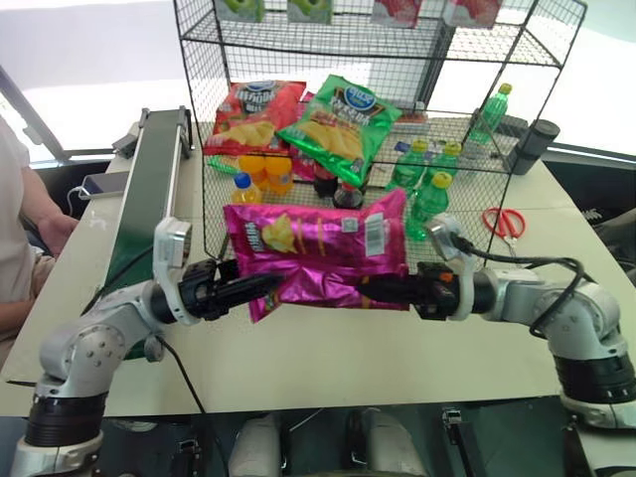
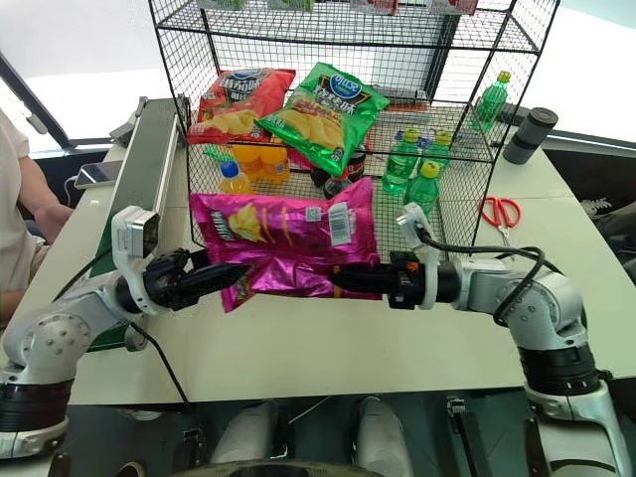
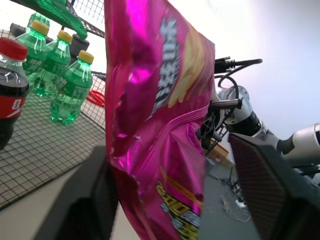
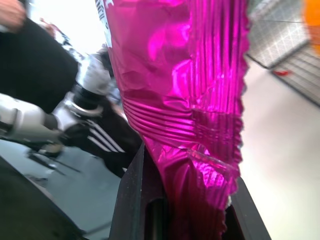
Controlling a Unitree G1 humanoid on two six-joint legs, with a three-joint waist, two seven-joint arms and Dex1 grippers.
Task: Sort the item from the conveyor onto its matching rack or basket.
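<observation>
1. magenta chip bag (image 1: 323, 253) hangs above the table (image 1: 397, 348), in front of the black wire rack (image 1: 477, 149).
2. right gripper (image 1: 366, 291) fingers pinch the bag's lower edge.
3. left gripper (image 1: 260, 287) fingers stand wide apart either side of the bag's other end, not gripping.

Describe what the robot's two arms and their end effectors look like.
Both arms are silver-grey metal with rounded joints and black bands. Each ends in a black two-fingered end effector, left and right, with a white camera block on the wrist and loose black cables along the forearm.
</observation>
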